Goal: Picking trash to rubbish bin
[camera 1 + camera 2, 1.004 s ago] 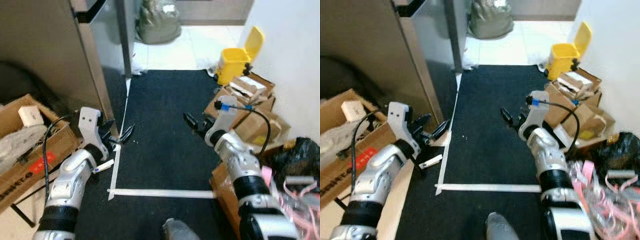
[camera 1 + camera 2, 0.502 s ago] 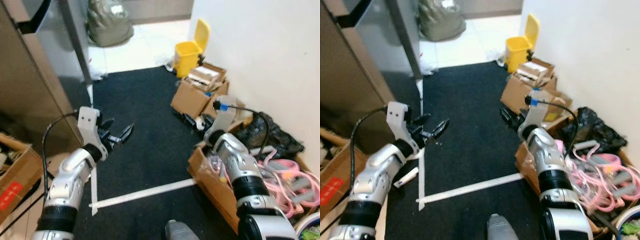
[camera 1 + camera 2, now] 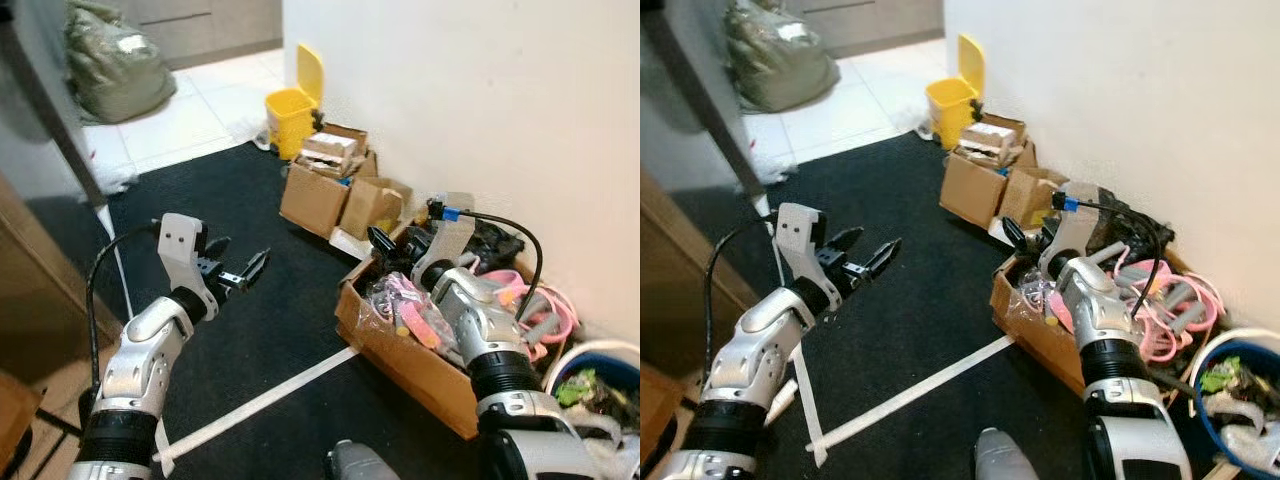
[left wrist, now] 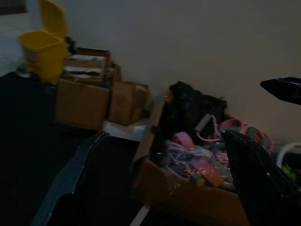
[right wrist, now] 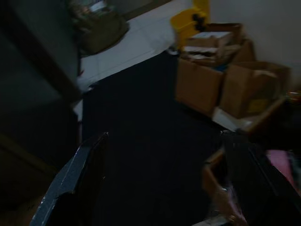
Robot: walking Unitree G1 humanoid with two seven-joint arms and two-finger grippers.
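Left gripper [image 3: 243, 272]: fingers apart, empty, raised over the black mat [image 3: 250, 330], likely searching. Right gripper [image 3: 1025, 238]: fingers apart, empty, poised just above the open cardboard box [image 3: 400, 350] of clutter. Yellow rubbish bin [image 3: 290, 105]: lid up, well beyond both, by the wall.

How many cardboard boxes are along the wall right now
4 that I can make out: an open box by the yellow bin, two closed boxes beside it, and a large box of pink clutter nearest. More may be hidden.
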